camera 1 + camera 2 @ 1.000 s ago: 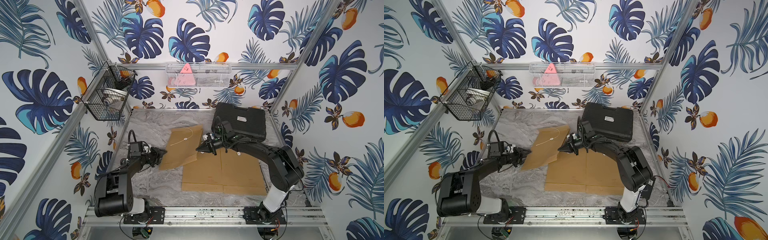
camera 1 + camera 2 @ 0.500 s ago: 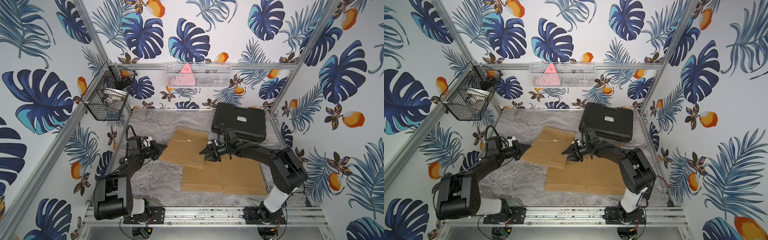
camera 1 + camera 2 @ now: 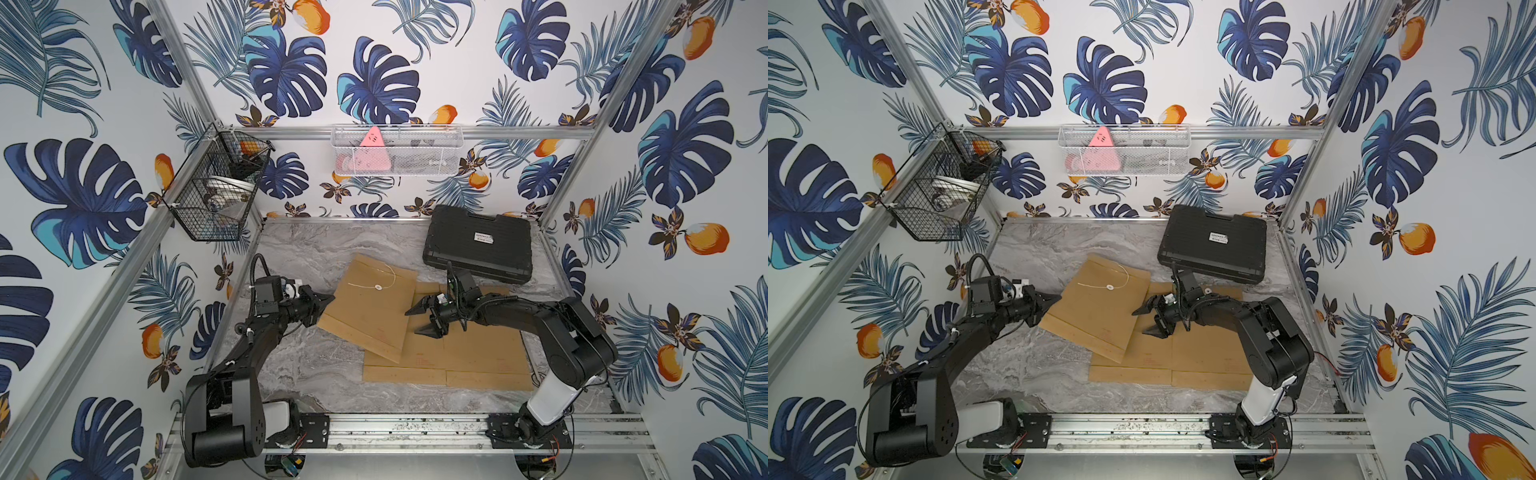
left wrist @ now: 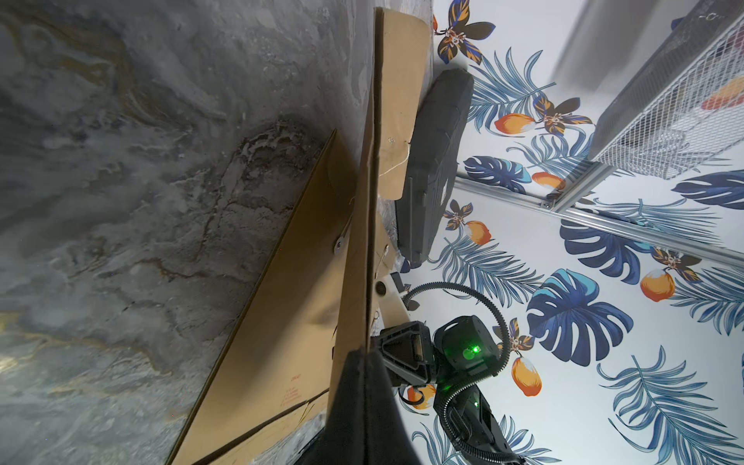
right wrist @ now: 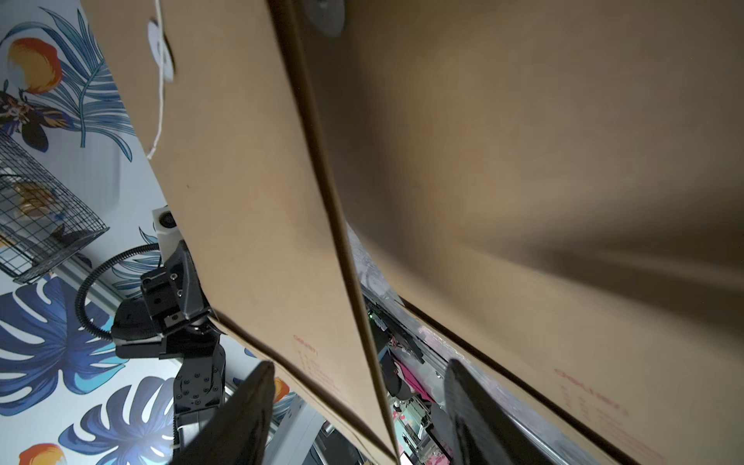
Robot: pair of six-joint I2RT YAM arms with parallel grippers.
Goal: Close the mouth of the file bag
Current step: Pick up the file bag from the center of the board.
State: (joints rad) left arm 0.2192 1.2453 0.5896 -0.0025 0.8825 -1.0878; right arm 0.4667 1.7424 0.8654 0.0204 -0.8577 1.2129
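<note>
My left gripper (image 3: 328, 300) is closed on the left edge of the file bag (image 3: 365, 307), a brown paper one. The bag is held up off the grey table (image 3: 299, 249), left of the middle, and its lower right corner overlaps the other brown bags (image 3: 457, 357) lying flat there. Its flap seems folded down (the white string (image 3: 376, 279) lies loose on it). My right gripper (image 3: 415, 323) stands open at the bag's right edge, holding nothing. A black case (image 3: 478, 245) lies behind.

The right pincer (image 3: 414, 323) released the file bag (image 3: 365, 303) (flap now flat).
</note>
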